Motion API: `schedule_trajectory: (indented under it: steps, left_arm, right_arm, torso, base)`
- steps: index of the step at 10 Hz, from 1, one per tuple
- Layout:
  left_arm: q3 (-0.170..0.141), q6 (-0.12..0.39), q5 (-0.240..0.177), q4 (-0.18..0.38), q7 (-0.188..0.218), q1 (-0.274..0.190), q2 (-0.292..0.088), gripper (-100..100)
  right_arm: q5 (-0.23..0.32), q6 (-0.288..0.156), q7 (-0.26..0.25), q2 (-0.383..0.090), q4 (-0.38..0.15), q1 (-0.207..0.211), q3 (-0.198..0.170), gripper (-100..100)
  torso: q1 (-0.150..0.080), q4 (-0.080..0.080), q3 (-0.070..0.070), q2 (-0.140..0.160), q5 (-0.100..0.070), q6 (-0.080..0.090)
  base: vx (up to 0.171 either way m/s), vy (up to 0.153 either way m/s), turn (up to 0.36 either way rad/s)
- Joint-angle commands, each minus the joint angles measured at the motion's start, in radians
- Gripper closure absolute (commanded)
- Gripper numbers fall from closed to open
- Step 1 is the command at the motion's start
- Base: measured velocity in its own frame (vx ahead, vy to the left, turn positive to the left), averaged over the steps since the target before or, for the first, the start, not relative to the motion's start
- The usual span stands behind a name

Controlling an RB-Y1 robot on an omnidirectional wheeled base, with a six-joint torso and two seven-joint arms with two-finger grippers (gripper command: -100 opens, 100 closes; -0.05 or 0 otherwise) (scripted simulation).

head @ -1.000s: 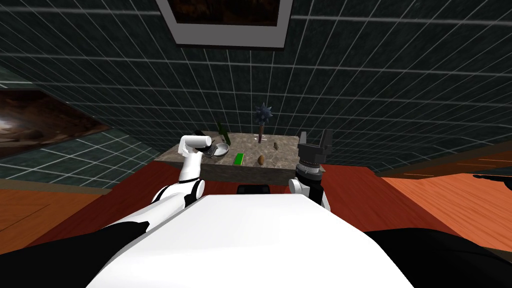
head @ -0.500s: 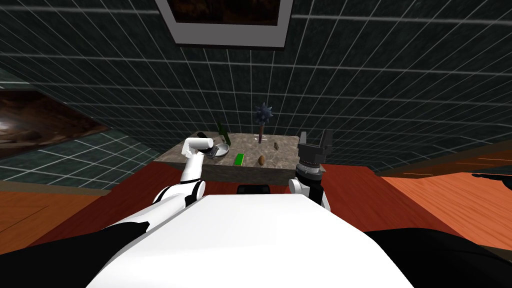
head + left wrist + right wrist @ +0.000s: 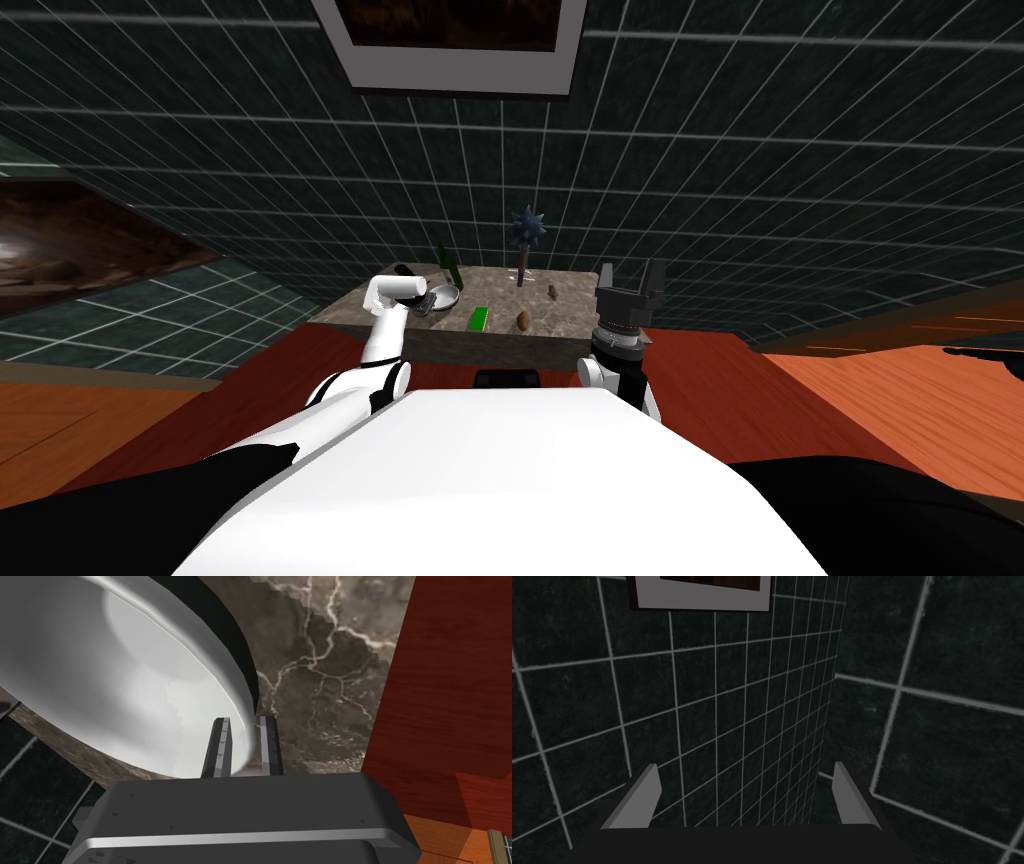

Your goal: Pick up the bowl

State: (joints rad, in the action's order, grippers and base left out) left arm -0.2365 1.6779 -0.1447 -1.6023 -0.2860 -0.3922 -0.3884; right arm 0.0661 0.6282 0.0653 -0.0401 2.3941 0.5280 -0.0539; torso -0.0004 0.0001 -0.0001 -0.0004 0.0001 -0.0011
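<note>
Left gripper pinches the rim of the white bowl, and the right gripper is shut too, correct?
No. The left gripper does pinch the rim of the white bowl, but the right gripper is open: the right wrist view shows its fingers wide apart.

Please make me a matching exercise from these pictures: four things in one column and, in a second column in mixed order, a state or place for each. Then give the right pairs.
Column one
1. bowl
2. left gripper
3. right gripper
4. green block

Column two
a. fingers wide apart, holding nothing
b. lies on the table, near its front edge
c. white and round, pinched at its rim
d. shut, one finger inside a rim and one outside

Right pairs: 1-c; 2-d; 3-a; 4-b.
</note>
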Motion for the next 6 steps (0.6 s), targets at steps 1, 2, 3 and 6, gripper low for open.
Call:
schedule_trajectory:
  steps: [1,2,3,6]
  left_arm:
    - [0.0,0.0,0.0,0.0,0.0,0.0,0.0,0]
    - [-0.008,0.031,-0.006,-0.024,-0.003,-0.006,-0.007,100]
    - [-0.011,0.047,-0.008,-0.037,-0.005,-0.009,-0.009,100]
    - [-0.012,0.06,-0.008,-0.048,-0.005,-0.009,-0.01,0]
  right_arm:
    - [0.0,0.0,0.0,0.0,0.0,0.0,0.0,0]
    - [0.0,0.0,0.0,0.0,0.0,0.0,0.0,0]
    - [0.0,0.0,0.0,0.0,0.0,0.0,0.0,0]
    - [0.0,0.0,0.0,0.0,0.0,0.0,0.0,0]
  torso:
    - [0.0,0.0,0.0,0.0,0.0,0.0]
    - [0.0,0.0,0.0,0.0,0.0,0.0]
    - [-0.001,0.001,0.001,0.001,-0.001,0.0]
    - [-0.002,0.001,0.001,0.002,-0.001,0.0]
  base:
    - [0.0,0.0,0.0]
    - [-0.007,-0.015,0.008]
    - [-0.009,-0.022,0.018]
    - [-0.003,-0.009,0.005]
